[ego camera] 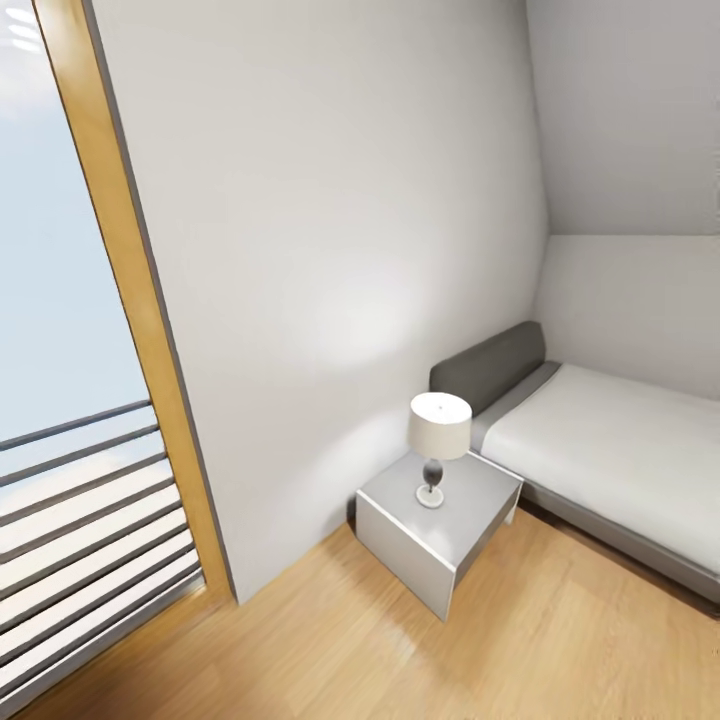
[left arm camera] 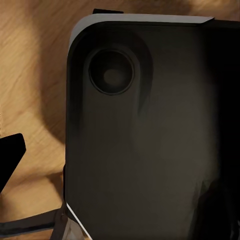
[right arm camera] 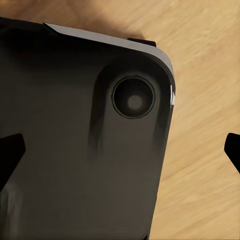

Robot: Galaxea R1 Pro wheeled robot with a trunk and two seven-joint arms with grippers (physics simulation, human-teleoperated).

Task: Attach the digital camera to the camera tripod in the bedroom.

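One lamp [ego camera: 438, 440] on grey bedside table [ego camera: 400, 535].

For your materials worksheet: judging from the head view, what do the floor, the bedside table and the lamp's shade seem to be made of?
Floor: light wood planks, by the grain and warm tone; satin finish.
Bedside table: smooth grey-white panels, probably painted board or laminate; no grain shows.
Lamp's shade: matte off-white, likely fabric or paper; too small to tell.

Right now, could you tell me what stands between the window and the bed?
In the head view, a white wall and a grey bedside table carrying a white-shaded lamp stand between the window and the bed.
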